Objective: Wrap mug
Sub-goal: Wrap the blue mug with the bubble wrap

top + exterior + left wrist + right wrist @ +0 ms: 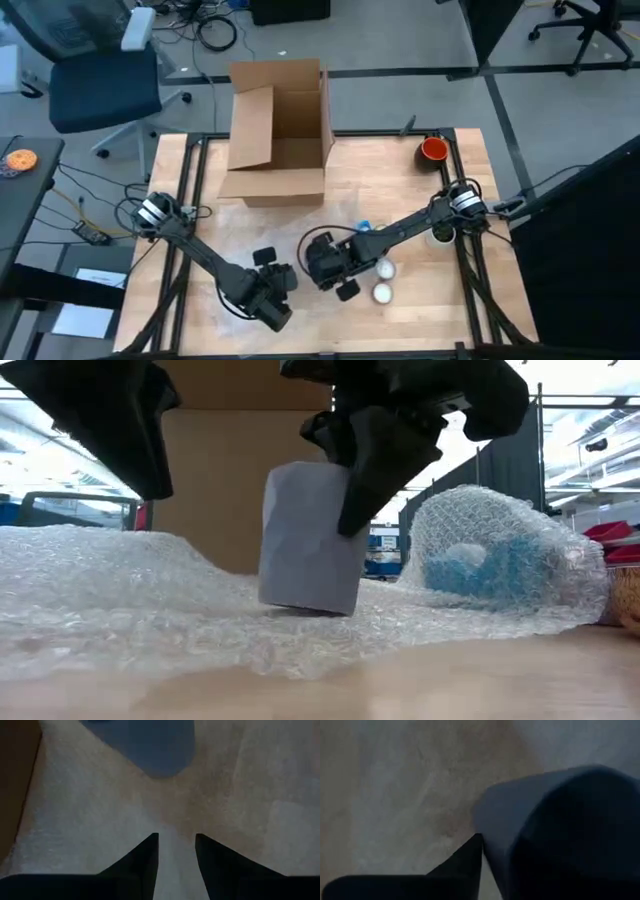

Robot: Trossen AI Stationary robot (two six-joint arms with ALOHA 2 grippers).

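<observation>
Where the low view looks across the desk [400, 190], a grey mug [308, 540] stands slightly tilted on a sheet of bubble wrap [120, 590], its base touching the wrap. The right gripper [350, 510] comes down from above and is closed on the mug's rim: in the right wrist view 1 dark finger [465, 862] lies against the outer wall of the mug [555, 830], and the other finger cannot be seen. In the high view this gripper [335, 270] sits near the middle of the desk, towards the front edge.

The left gripper [176, 845] hangs above the bubble wrap [100, 820] just beside the mug [150, 745], apart from it, its 2 fingers a narrow gap apart and holding nothing. In the high view it [275, 295] is left of the right one.

To the right of the mug in the low view lies a blue object bundled in bubble wrap [500, 565]. A cardboard box [278, 125] stands open at the far side of the desk, and a red cup [433, 150] sits near the far right corner.
</observation>
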